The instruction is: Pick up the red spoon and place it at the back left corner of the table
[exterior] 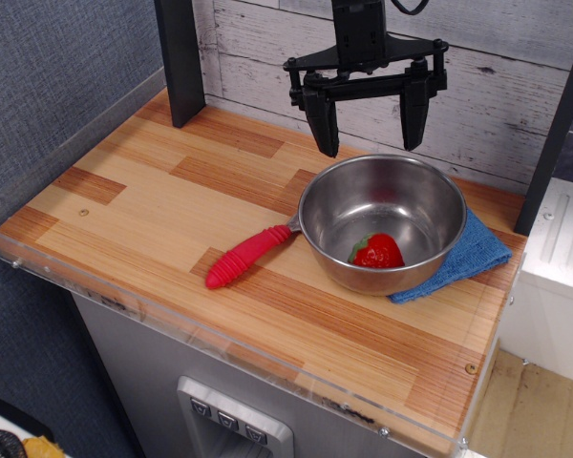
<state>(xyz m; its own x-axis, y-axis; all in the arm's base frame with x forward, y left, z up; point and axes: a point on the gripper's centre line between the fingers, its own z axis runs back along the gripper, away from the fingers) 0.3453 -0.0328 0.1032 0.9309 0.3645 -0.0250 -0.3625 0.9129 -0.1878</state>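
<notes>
The red spoon (247, 255) lies on the wooden table (153, 205) near the middle. Its ribbed red handle points toward the front left, and its silver head is mostly hidden against the outer wall of a steel bowl (382, 221). My gripper (367, 122) hangs open and empty above the back rim of the bowl, up and to the right of the spoon. Its two black fingers (321, 119) point down.
The steel bowl holds a red strawberry (377, 251) with green leaves and rests on a blue cloth (463, 256). A black post (181, 59) stands at the back left. A clear acrylic rim (38, 272) edges the table. A white plank wall stands behind.
</notes>
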